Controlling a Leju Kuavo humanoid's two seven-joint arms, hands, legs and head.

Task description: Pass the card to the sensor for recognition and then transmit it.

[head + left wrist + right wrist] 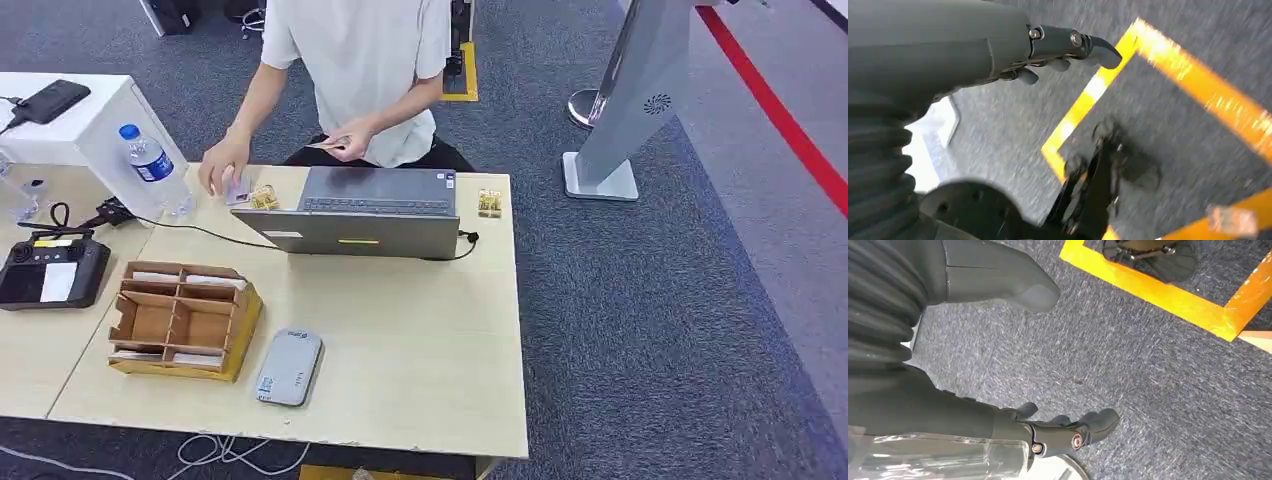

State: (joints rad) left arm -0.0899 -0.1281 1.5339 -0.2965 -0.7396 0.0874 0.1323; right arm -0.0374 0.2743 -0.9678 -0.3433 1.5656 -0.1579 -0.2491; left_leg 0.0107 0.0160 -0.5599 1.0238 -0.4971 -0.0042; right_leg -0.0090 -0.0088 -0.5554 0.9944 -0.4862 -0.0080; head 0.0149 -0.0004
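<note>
Hanging over carpet, left hand (pixel 1058 50) and right hand (pixel 1058 432) held nothing, fingers loosely apart; card reader (pixel 289 367) lay on the table (pixel 420 340), presumably awaiting a card.

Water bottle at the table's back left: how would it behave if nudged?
The water bottle stands upright, tall and narrow, so it would probably tip. It looks round, so once down it would likely roll. Clear thin plastic suggests it's light, though the fill level is unclear.

Matt pale wood-look table (pixel 420 330), seemingly laminate
</note>
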